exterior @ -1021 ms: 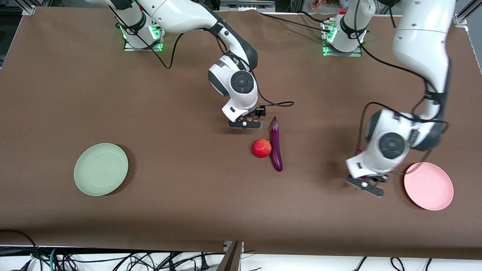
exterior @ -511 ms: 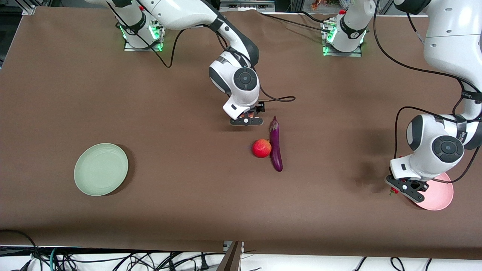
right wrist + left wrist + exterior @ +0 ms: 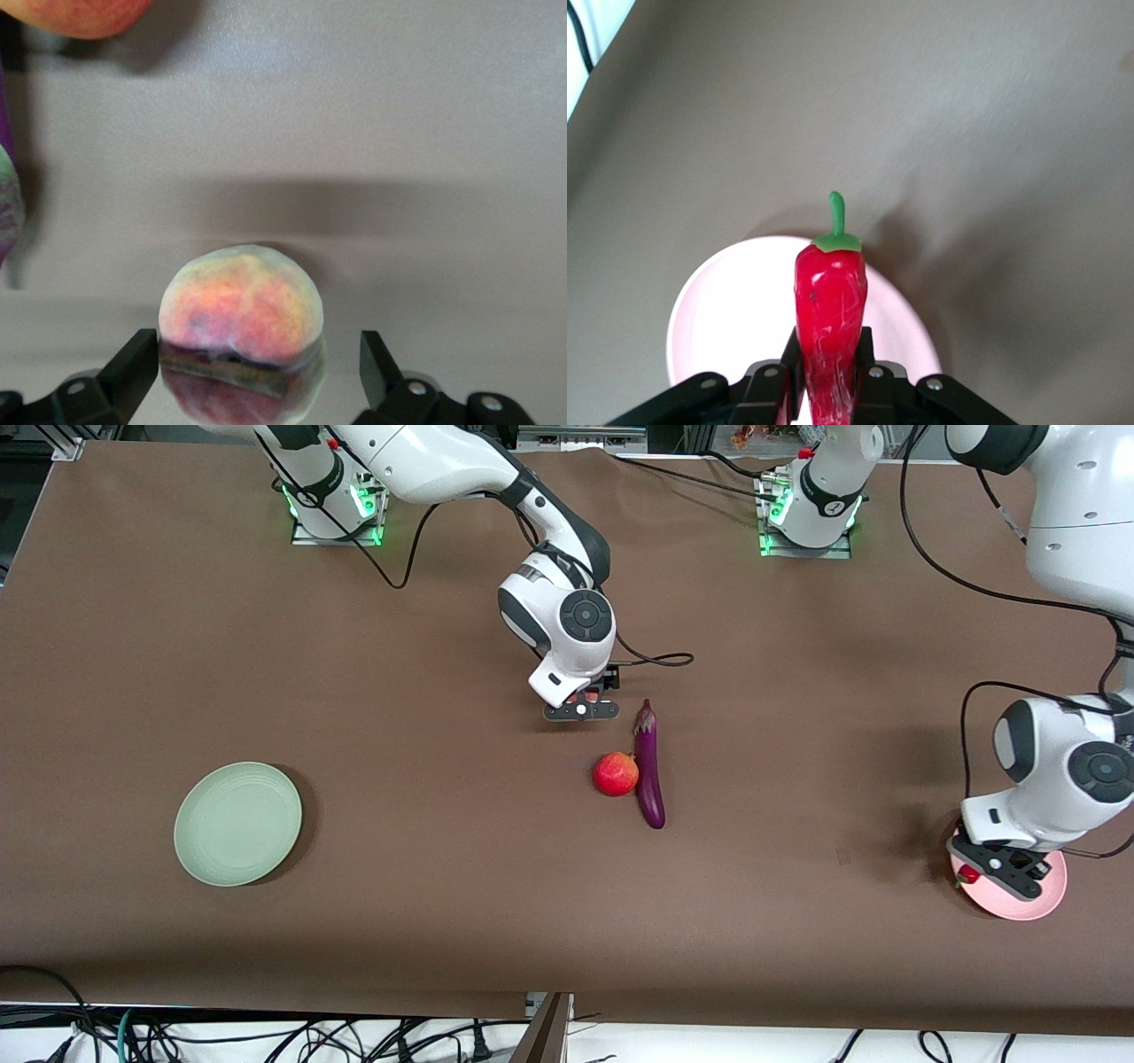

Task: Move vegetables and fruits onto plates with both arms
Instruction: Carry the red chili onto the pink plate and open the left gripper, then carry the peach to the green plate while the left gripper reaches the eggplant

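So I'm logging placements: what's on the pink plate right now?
Nothing visibly rests on the pink plate. The left gripper holds the red chili pepper over it; the plate's part beneath the gripper is hidden.

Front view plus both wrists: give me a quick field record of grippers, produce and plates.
left gripper: shut on chili pepper, over pink plate
right gripper: open, straddling peach on table
red fruit: on table, touching eggplant
green plate: holds nothing, toward the right arm's end
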Controlling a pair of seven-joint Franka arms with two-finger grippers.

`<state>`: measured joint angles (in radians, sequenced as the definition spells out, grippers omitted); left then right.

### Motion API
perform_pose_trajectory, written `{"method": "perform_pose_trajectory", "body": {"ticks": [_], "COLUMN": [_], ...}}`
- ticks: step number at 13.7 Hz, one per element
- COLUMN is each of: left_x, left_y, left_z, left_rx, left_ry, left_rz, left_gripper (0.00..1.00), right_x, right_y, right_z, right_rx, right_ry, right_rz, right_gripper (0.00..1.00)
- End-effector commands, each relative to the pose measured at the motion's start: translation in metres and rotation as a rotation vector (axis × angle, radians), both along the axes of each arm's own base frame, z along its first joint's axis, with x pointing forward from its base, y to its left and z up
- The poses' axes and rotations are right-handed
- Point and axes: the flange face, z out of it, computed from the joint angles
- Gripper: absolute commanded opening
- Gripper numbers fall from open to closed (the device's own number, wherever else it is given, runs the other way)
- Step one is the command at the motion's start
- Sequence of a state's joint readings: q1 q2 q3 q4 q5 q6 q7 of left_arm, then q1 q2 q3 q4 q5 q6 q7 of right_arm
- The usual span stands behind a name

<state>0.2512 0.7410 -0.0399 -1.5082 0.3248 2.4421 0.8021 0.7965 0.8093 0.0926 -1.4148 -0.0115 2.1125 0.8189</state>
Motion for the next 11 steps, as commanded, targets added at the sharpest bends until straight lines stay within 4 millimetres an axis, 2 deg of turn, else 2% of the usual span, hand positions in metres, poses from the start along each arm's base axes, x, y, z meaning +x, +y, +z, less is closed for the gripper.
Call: {"method": "perform_pose_trajectory", "body": {"ticks": [1,2,4,5,6,7,8,10,11], "left_x": [0.005,0.007,0.006,0.007,0.003,0.003,0.004,0.006,0.010], "left_y": [0.022,0.022,0.035,0.037,0.047,0.048,0.046,0.045,0.035], "left_z": [0.007,0.006,0.002,-0.005,-0.014,-0.014,-0.010,0.000,0.015], "left_rx": [0.006,0.013,0.021,0.021,0.010,0.000,0.000,-0.005,-0.019], "left_ry": [-0.017,-0.020,-0.043,-0.062,-0.065,-0.067,-0.073,-0.082,-0.102], "left_rz": [-0.071,-0.108,-0.128,-0.133,-0.111,-0.103,-0.102,-0.092,-0.093], "left_gripper": [0.05,0.06,0.13,0.38,0.99,1.00,1.00,1.00,1.00], "right_x": [-0.002,-0.002,-0.001,0.001,0.002,0.004,0.008,0.021,0.031], "right_y": [0.004,0.004,0.005,0.006,0.005,0.002,0.000,-0.009,-0.016], "right_z": [-0.007,-0.009,-0.012,-0.011,-0.009,-0.011,-0.009,0.000,0.014], "right_rx": [0.005,0.005,0.014,0.019,0.016,0.012,0.014,0.013,0.011], "right_ry": [-0.021,-0.021,-0.029,-0.045,-0.057,-0.056,-0.059,-0.077,-0.096], "right_rz": [0.010,0.010,0.010,0.017,0.024,0.026,0.022,0.014,0.004], "right_gripper": [1.00,1.00,1.00,0.89,0.51,0.31,0.20,0.15,0.15]}}
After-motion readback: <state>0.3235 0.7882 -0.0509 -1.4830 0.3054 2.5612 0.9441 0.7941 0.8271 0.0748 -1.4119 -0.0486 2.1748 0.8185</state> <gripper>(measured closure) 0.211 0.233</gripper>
